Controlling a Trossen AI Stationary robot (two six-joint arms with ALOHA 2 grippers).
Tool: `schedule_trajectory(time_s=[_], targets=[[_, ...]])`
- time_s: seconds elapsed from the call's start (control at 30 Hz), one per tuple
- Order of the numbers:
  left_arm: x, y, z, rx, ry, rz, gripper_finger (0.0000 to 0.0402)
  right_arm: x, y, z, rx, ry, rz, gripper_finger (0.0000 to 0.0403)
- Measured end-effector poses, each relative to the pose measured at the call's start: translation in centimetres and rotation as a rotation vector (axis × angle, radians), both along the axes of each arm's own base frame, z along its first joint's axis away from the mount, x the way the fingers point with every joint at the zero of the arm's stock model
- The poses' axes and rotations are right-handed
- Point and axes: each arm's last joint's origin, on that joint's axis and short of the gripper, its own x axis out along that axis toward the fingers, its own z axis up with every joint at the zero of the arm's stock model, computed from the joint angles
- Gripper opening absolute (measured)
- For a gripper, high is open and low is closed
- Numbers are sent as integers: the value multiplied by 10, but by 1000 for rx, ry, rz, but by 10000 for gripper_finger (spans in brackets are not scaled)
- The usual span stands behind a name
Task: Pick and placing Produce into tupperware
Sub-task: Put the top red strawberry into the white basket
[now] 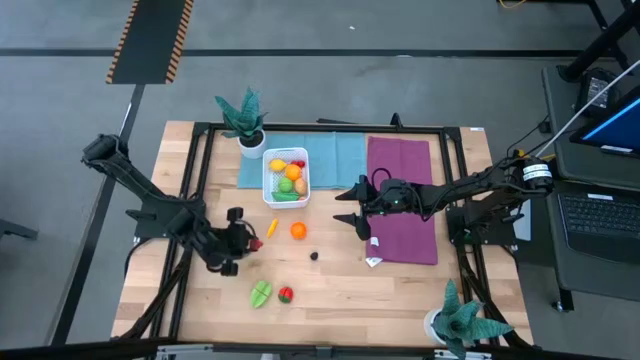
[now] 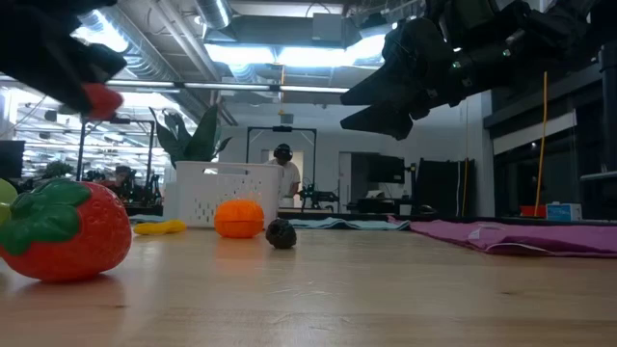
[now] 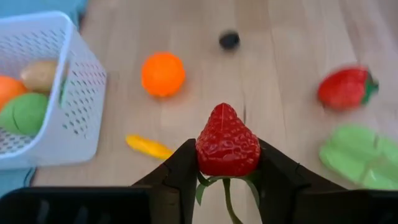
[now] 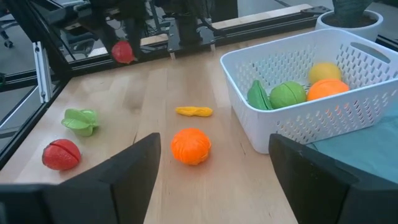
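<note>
Left gripper: the left gripper is clamped on a red strawberry, one finger on each side and the tip pointing away from the wrist. It holds the fruit clear of the table, toward the table's left edge, so the piece can likely be carried over the container wall rather than pushed.

Strawberry stem: green leaves and stem hang down between the fingers, so the grip sits on the fat body, which probably keeps it from slipping.

Tupperware: the white perforated tupperware stands near the table's far edge on a teal cloth, beside a potted plant. It already holds several pieces, among them orange, yellow and green ones.

Loose produce: an orange and a small yellow piece lie just in front of the tupperware; a small dark piece sits near the table's middle; a green piece and a second red piece lie side by side toward the near edge.

Right gripper: the right gripper hangs above the table just beside the tupperware, at the inner edge of a purple cloth, fingers spread wide and holding nothing. It appears to wait with the orange straight ahead of it.

Task progress: judged partly done; five loose pieces plus the held strawberry remain outside.
</note>
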Motion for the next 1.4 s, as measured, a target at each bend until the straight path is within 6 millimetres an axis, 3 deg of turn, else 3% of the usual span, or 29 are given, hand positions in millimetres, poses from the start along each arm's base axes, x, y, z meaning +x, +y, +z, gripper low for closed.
schedule_trajectory(time_s=[0.2, 0.7, 1.0, 1.4], targets=[[-6, 19, -5, -23, -238, -40, 114, 0, 0, 0, -2, 0, 0, 300], [-21, 45, -28, -6, -591, -80, 114, 0, 0, 0, -51, 0, 15, 300], [-17, 66, -29, 88, -629, 220, 114, 0, 0, 0, -47, 0, 14, 300], [-14, 84, -27, 122, -642, 352, 114, 0, 0, 0, -51, 0, 14, 300]])
